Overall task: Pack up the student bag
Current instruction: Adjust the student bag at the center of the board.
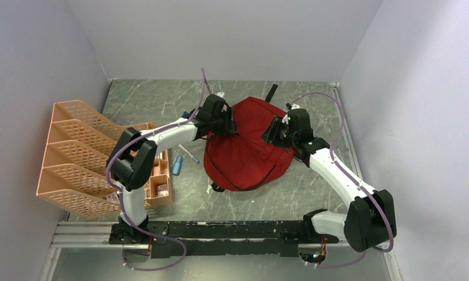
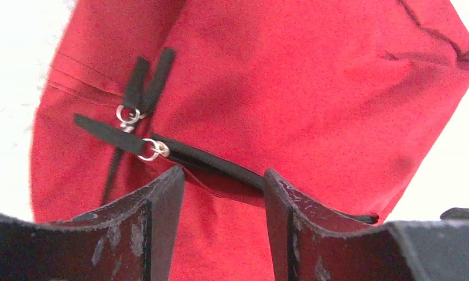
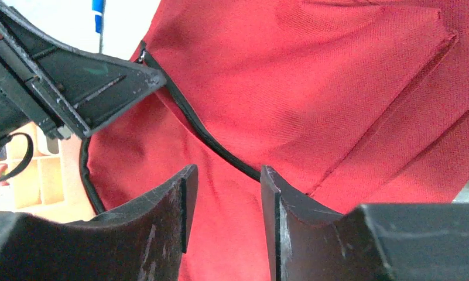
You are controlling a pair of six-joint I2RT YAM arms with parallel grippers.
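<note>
- While the student bag (image 1: 246, 155) lies in the middle of the table (image 1: 314, 181) between your two arms, apparently zipped shut, the step in hand looks to be opening it. The pen (image 1: 189, 154) and the orange organiser (image 1: 79, 158) wait to its left.
- Your left tool (image 2: 223, 175) is at the bag's upper left side, jaws apart and holding nothing. The black zipper track (image 2: 214, 165) crosses just beyond its tips, and the three zipper pulls (image 2: 139, 132) lie further on, to the left.
- Your right tool (image 3: 226, 170) is at the bag's right side, jaws partly apart with red fabric filling the gap. You cannot tell whether it pinches the cloth or only rests against it.
- Shift the left tool toward the pulls and close on one black tab only; the three sit close together.
- Keep red fabric out of the jaws, or the slider will likely jam.
- Anchor the cloth near the track with the right tool first, because the soft bag will probably drag otherwise.
- Draw along the track's curve rather than upward.
</note>
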